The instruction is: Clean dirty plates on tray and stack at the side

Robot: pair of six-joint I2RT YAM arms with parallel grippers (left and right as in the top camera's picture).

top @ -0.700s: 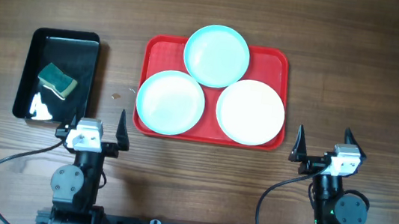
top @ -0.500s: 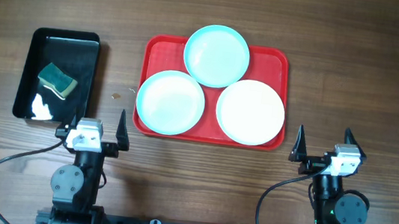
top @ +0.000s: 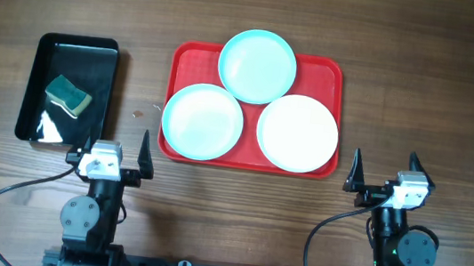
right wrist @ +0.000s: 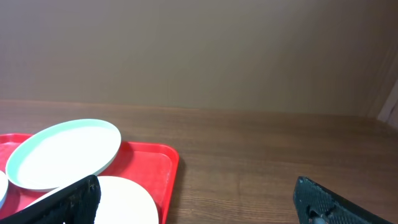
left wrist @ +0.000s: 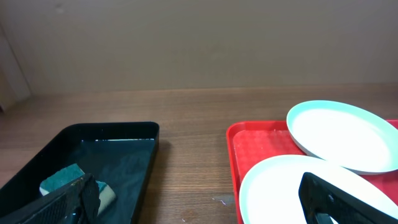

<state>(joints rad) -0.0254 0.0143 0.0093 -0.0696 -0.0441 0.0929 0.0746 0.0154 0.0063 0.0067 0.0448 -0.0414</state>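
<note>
The red tray [top: 187,58] lies at the table's middle and holds three plates. A pale turquoise plate [top: 257,65] sits at the back, resting on the other two. A second turquoise plate [top: 202,122] is front left, and a white plate [top: 298,133] is front right. My left gripper [top: 117,148] is open and empty in front of the tray's left corner. My right gripper [top: 384,170] is open and empty to the front right of the tray. The left wrist view shows the tray [left wrist: 249,149] and two plates [left wrist: 342,134]. The right wrist view shows the tray [right wrist: 155,168] and the back plate [right wrist: 62,152].
A glossy black tray [top: 44,57] stands left of the red tray with a green sponge [top: 67,97] in it. It also shows in the left wrist view [left wrist: 124,149] with the sponge [left wrist: 65,180]. Small specks [top: 139,115] lie on the wood between the trays.
</note>
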